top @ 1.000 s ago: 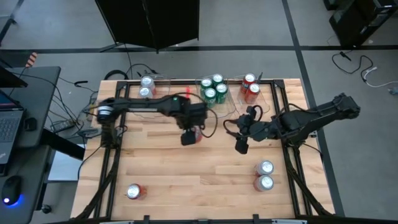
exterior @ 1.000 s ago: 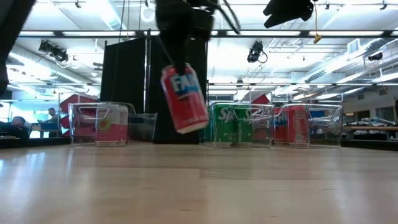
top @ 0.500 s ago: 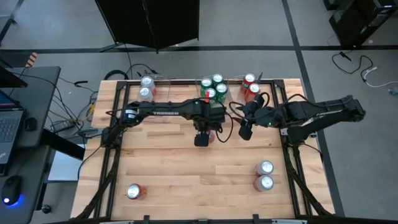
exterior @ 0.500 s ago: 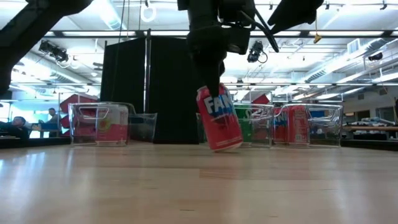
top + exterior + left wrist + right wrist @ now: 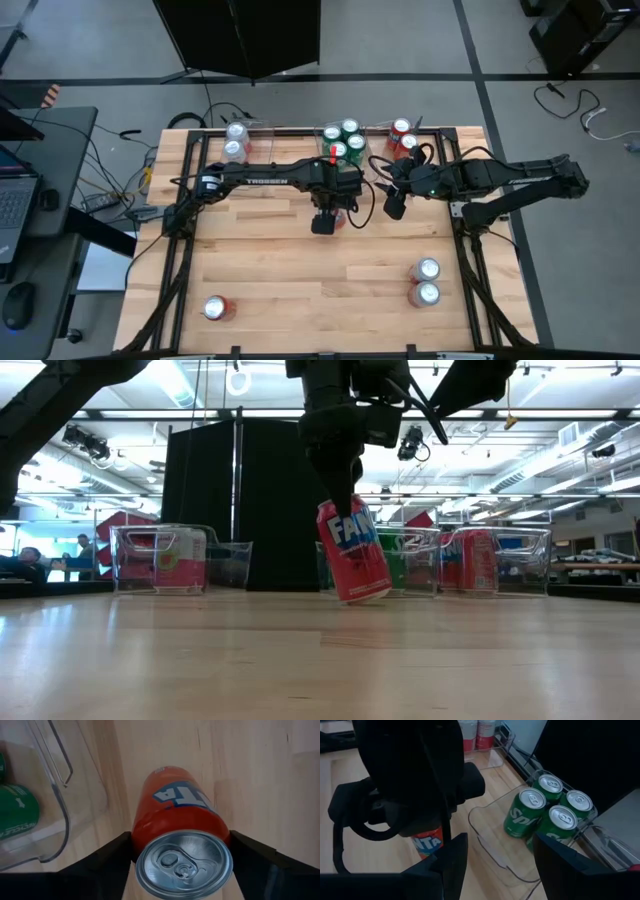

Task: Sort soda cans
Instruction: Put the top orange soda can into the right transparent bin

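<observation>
My left gripper (image 5: 328,218) hangs over the middle of the table, shut on a red soda can (image 5: 355,555), whose silver top (image 5: 184,865) faces the wrist camera. My right gripper (image 5: 394,208) hovers open just to the right of it, with nothing between its fingers (image 5: 451,865). Green cans (image 5: 343,142) stand in the middle clear bin at the far edge, red cans (image 5: 403,140) in the right bin and silver cans (image 5: 236,140) in the left bin. Two silver cans (image 5: 425,282) stand upright on the table near right. A red can (image 5: 216,308) stands near left. My left gripper pinches the red can between its two fingers, on opposite sides of its wall just below the top rim (image 5: 134,836). The fingers (image 5: 338,495) come from above, pointing down. The can hangs tilted, top toward the table's left. Whether its bottom edge (image 5: 372,598) touches the table I cannot tell.
The three clear bins (image 5: 160,560) line the far edge. Black frame rails (image 5: 468,270) run along the table's left and right sides. Bare wood (image 5: 320,285) lies between the held can and the near edge.
My left gripper has carried the red can toward the table's right and down, rolling a little, and has then held still. The can has come from well above the table to just at its surface, still tilted. My right gripper has drawn back toward the far edge.
</observation>
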